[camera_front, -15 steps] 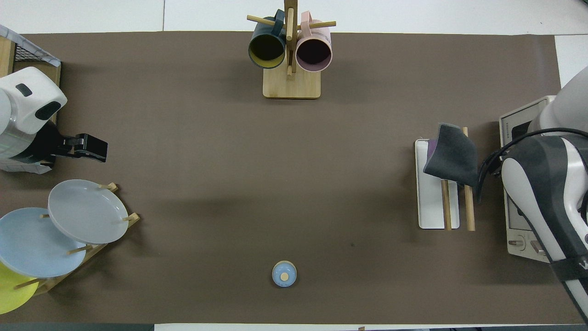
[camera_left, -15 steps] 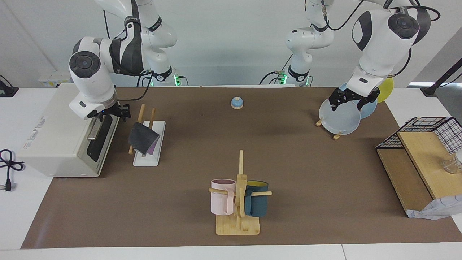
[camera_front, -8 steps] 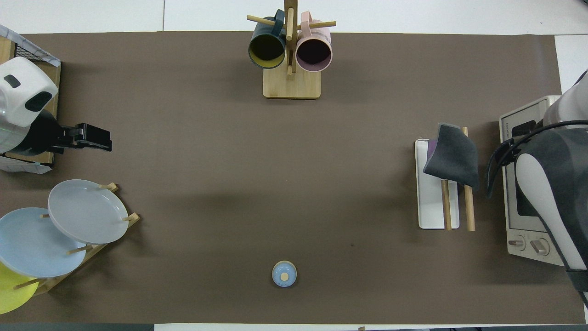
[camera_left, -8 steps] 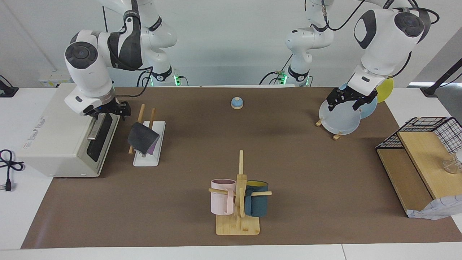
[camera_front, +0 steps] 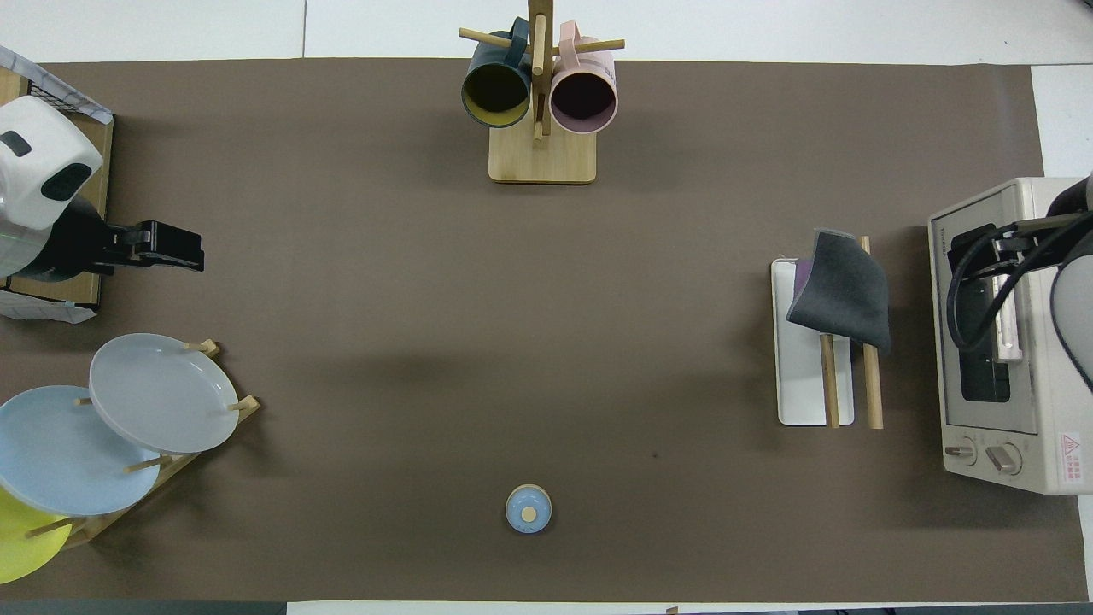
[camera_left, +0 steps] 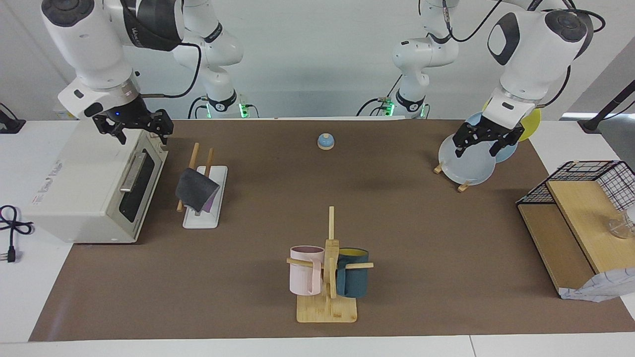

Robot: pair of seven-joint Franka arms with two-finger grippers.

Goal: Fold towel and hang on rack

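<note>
Going across the facing view from the toaster oven [camera_left: 94, 188] end, the right gripper [camera_left: 133, 128] hangs in the air over the oven's top, near its front edge, with its fingers spread apart and nothing between them. Just beside the oven, the towel [camera_left: 195, 191] lies folded and draped over the two wooden rods of the rack [camera_left: 203, 196], dark grey face outward with a sliver of purple showing underneath (it sits toward the end of the rods farther from the robots, a little skewed). Neither gripper touches it. Judging from this, both the folding and the hanging look done, and little is left but for the arms to pull clear. Farther along stand the mug stand [camera_left: 327, 277] and the small bell [camera_left: 325, 141], well apart from the rack. At the other end, the left gripper [camera_left: 487, 141] waits beside the plates [camera_left: 469, 161], fingers likewise apart and empty
</note>
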